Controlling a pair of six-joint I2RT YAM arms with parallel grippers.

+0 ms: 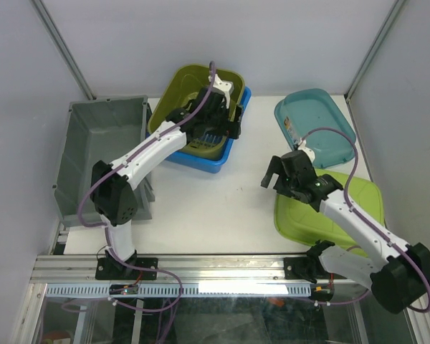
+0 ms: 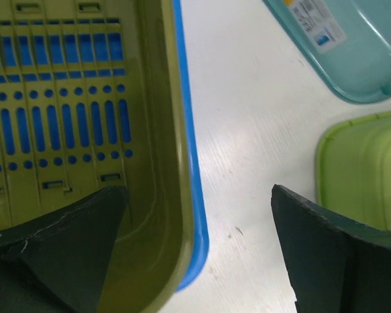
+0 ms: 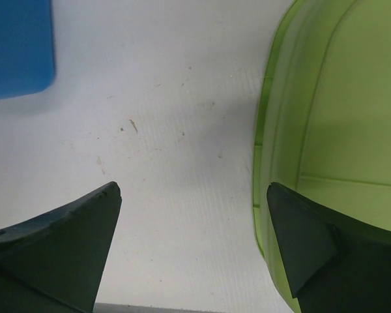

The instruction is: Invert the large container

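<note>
The large grey container stands at the table's left edge with its opening towards the camera; neither wrist view shows it. My left gripper is open and reaches past it. It straddles the right rim of an olive slotted basket nested in a blue basket. In the left wrist view, that gripper has one finger inside the olive basket and one over the table. My right gripper is open and empty over bare table.
A teal tub lies at the back right and also shows in the left wrist view. A light green tub lies upside down at the front right, under my right arm; its edge is beside the right finger. Aluminium rails border the near edge.
</note>
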